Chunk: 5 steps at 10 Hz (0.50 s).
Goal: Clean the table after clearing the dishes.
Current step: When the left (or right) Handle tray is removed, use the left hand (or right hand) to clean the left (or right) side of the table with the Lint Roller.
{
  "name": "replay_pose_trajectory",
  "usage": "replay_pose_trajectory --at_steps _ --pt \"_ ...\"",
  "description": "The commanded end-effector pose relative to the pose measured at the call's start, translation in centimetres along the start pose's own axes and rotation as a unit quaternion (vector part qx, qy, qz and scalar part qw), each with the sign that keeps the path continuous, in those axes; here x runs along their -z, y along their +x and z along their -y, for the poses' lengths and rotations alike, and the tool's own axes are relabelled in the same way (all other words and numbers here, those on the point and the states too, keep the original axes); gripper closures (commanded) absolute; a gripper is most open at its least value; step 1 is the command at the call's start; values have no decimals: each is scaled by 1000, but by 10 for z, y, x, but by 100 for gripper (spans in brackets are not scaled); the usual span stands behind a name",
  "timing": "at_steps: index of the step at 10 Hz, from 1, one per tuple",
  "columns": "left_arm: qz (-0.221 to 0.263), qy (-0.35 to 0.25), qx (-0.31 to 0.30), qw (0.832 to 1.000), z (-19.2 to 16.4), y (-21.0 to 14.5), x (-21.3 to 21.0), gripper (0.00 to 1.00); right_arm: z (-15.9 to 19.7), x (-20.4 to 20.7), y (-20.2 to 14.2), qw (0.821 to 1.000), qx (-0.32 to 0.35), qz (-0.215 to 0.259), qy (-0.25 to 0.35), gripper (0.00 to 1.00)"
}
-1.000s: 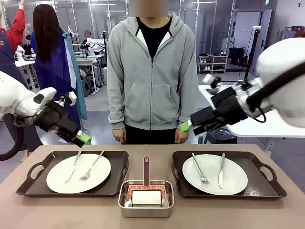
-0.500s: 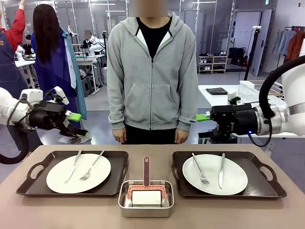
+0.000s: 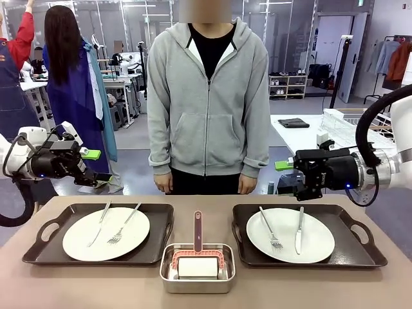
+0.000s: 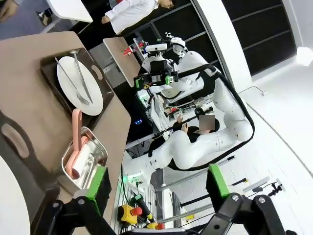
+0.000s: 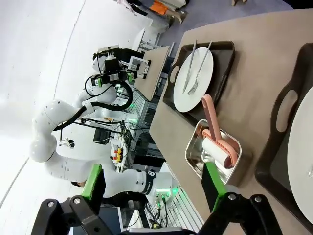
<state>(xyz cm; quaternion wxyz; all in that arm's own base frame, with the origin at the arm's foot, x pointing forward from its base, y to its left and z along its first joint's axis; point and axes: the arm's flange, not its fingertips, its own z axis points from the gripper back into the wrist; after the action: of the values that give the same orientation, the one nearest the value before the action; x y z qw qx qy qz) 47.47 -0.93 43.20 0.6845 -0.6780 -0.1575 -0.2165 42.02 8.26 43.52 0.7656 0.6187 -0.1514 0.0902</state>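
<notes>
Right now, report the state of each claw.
Left claw: open, holding nothing.
Right claw: open, holding nothing.

No text, label, brand mark, number or sign is legible on any surface in these views.

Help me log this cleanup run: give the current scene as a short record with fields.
table: taupe, nothing cleared yet
left plate: on left tray
right plate: on right tray
cutlery: fork and knife on each plate
steel pan: between the trays, holds a roller
left claw: open, empty, raised
right claw: open, empty, raised
person: standing at far side
</notes>
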Motion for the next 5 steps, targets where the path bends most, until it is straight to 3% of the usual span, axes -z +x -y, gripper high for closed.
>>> replay_pose_trajectory --at_steps 1,2,3,5 --pt "-7 2 6 1000 6 0 -1 0 -1 3 2 1000 -4 3 12 0" --pt "0 0 0 1000 0 0 0 0 0 0 0 1000 0 0 0 0" --pt "-80 2 -6 997 -8 -9 -34 0 16 -47 -1 999 13 27 -12 0" --pt "-101 -17 -22 994 -19 -35 -111 0 39 -134 -17 994 49 96 1 0"
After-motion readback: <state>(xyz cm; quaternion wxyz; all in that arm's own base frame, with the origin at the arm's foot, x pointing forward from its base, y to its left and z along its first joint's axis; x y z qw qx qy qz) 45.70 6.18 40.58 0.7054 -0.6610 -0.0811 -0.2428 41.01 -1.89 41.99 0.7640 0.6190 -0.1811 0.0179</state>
